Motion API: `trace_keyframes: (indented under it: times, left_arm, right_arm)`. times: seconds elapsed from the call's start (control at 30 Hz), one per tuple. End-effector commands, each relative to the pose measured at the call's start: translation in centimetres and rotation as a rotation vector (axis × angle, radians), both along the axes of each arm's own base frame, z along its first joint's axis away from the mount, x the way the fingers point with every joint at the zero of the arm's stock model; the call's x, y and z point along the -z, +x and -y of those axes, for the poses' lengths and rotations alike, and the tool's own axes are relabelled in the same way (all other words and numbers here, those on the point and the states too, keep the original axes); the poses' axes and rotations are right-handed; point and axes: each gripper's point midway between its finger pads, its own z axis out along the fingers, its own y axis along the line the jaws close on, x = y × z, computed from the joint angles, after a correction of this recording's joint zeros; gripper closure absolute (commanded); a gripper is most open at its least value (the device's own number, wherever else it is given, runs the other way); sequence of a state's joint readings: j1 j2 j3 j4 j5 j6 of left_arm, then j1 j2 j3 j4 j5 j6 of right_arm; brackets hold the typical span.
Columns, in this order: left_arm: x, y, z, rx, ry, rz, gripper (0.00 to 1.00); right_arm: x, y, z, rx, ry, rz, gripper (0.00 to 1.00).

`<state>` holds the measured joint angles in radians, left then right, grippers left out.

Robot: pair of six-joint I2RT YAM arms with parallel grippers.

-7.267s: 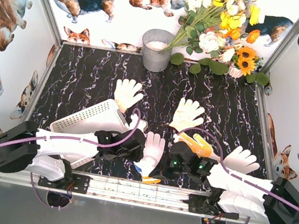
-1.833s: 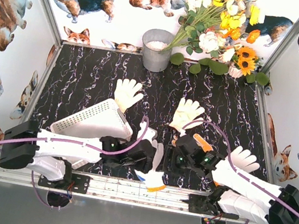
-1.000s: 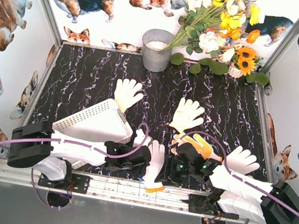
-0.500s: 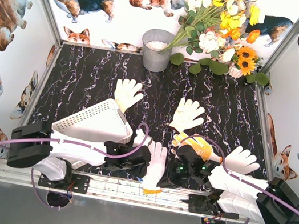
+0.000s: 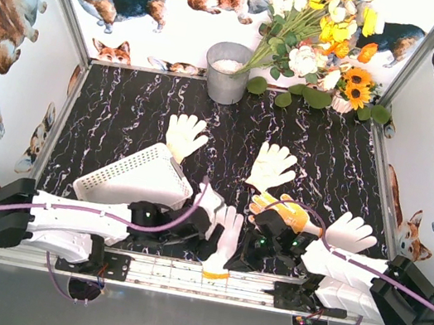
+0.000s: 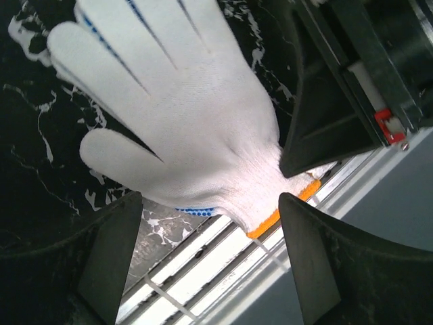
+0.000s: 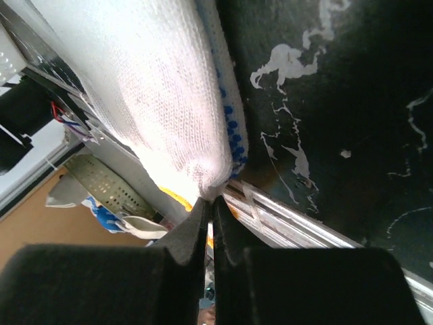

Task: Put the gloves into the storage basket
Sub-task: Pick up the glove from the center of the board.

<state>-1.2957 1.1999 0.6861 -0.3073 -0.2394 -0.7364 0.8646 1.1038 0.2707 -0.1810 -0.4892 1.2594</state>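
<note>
The blue-dotted glove (image 5: 226,233) lies white side up at the table's near edge, its orange cuff over the rail. My left gripper (image 5: 204,243) is open, its jaws wide to either side of the glove's cuff end (image 6: 183,122), not touching it. My right gripper (image 5: 239,254) is shut, pinching the glove's side edge (image 7: 155,101) at its fingertips (image 7: 203,206). The white storage basket (image 5: 131,181) lies left of the glove, partly under my left arm. Cream gloves lie at the back left (image 5: 184,136), middle (image 5: 271,165) and right (image 5: 350,232). The yellow glove (image 5: 284,211) lies by my right arm.
A grey metal bucket (image 5: 227,72) stands at the back, with a bunch of flowers (image 5: 323,38) to its right. An aluminium rail (image 5: 181,272) runs along the near table edge. Patterned walls close in both sides.
My left arm has drawn back a little to the left and its gripper now straddles the glove's cuff end. The basket has hardly moved. My right gripper stays on the glove's edge.
</note>
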Motion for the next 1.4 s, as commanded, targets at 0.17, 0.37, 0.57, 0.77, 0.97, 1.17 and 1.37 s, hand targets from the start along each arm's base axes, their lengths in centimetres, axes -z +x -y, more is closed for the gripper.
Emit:
trace_keyframes:
  times: [0.17, 0.37, 0.57, 0.77, 0.97, 1.17, 1.37]
  left_arm:
    - [-1.3, -2.5, 2.3, 0.295, 0.100, 0.289, 0.24]
    - [-1.0, -3.9, 2.9, 0.339, 0.110, 0.376, 0.19]
    - [-0.2, -4.2, 3.8, 0.366, 0.119, 0.421, 0.12]
    - [1.1, -3.8, 4.8, 0.404, 0.185, 0.468, 0.08]
    - [1.7, -2.4, 5.5, 0.365, 0.260, 0.532, 0.08]
    - [2.9, -1.5, 5.2, 0.350, 0.324, 0.571, 0.21]
    - [3.5, -1.3, 5.1, 0.341, 0.341, 0.578, 0.46]
  right_arm:
    - [-2.8, 2.0, -1.8, 0.150, 0.063, -0.057, 1.00]
    - [-4.0, 3.5, -1.3, 0.300, 0.084, -0.069, 1.00]
    - [-4.8, 4.2, -0.8, 0.389, 0.123, -0.101, 1.00]
    - [-5.1, 4.5, -0.5, 0.445, 0.147, -0.125, 1.00]
    - [-5.5, 4.6, -0.5, 0.458, 0.165, -0.129, 1.00]
    - [-5.7, 4.6, -0.7, 0.458, 0.174, -0.136, 1.00]
    - [-6.0, 4.8, -0.8, 0.456, 0.177, -0.133, 1.00]
